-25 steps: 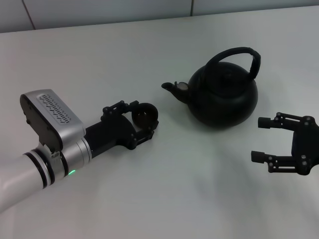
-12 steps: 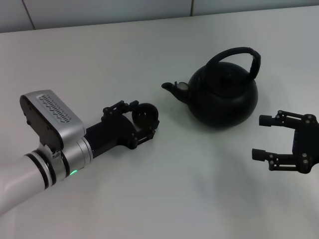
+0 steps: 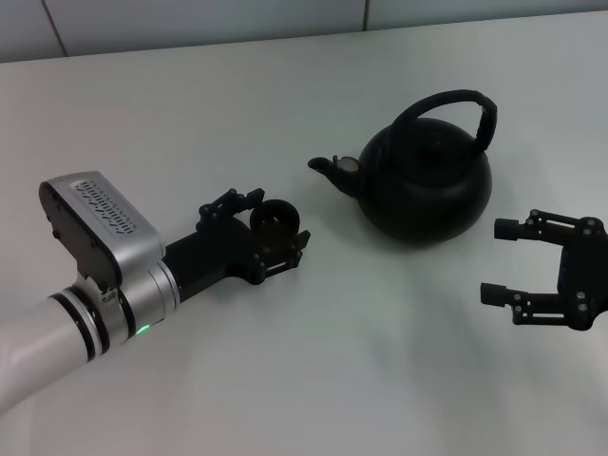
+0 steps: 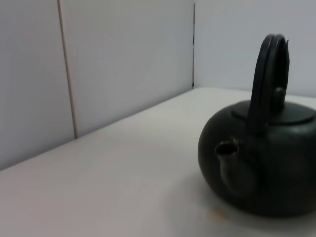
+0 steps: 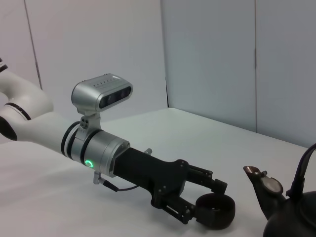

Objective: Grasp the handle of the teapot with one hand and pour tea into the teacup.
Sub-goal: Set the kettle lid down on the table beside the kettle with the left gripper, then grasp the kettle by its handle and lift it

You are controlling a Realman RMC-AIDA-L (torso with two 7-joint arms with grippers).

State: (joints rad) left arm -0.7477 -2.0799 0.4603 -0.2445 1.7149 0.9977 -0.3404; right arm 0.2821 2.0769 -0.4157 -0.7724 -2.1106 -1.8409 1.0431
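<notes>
Where the white table [image 3: 313, 380] lies nearest me, my left arm reaches in low from the left, and my left gripper [image 3: 269, 237] has opened to release the teacup [image 3: 275, 220] between its fingers, the cup upright on the surface. My right gripper [image 3: 496, 261] hovers released at the right edge, jaws spread, just beside the teapot [image 3: 426, 184] but apart from it. Farther off, the teapot stands on the table, its spout [image 3: 332, 169] pointing toward the teacup with a bare gap between them, its handle [image 3: 454, 103] arched overhead, ungrasped. Behind, a pale panelled wall [image 4: 98, 59] bounds the table.
</notes>
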